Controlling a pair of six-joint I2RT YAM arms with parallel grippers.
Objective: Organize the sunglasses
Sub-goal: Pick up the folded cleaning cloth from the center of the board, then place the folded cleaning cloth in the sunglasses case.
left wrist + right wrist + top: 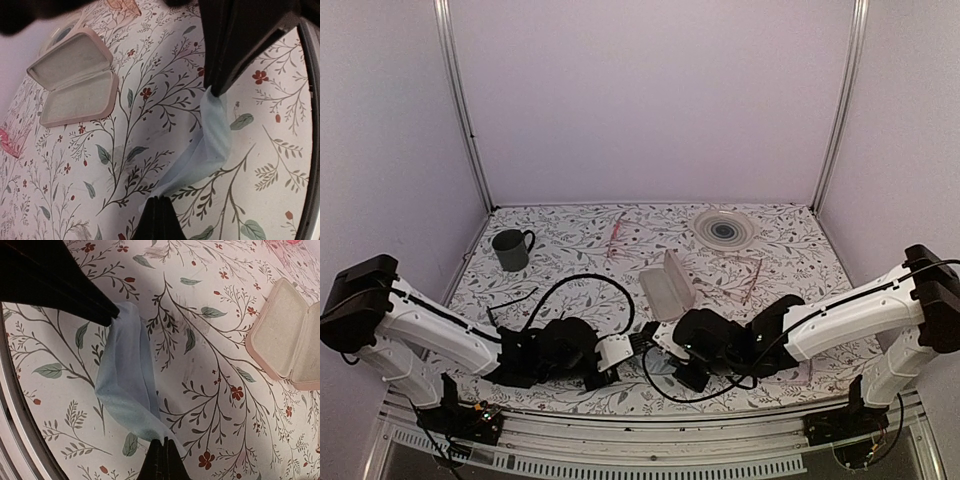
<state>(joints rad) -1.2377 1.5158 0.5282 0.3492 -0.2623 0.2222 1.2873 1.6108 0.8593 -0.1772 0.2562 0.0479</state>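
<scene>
Both grippers hold one pale blue cloth [210, 145] stretched between them just above the table. My left gripper [159, 200] is shut on one corner. My right gripper [164, 442] is shut on the opposite corner of the cloth [125, 370]. In the top view the left gripper [636, 346] and the right gripper [662, 346] meet at the near middle. I cannot make out sunglasses with dark lenses. A thin-framed pair of glasses [742, 274] lies right of the case, too small to tell its lenses.
An open pale pink glasses case [668, 285] lies beyond the grippers and also shows in the left wrist view [75, 77] and the right wrist view [285, 335]. Pink glasses [617, 232], a dark mug [510, 248] and a round dish [725, 228] stand further back.
</scene>
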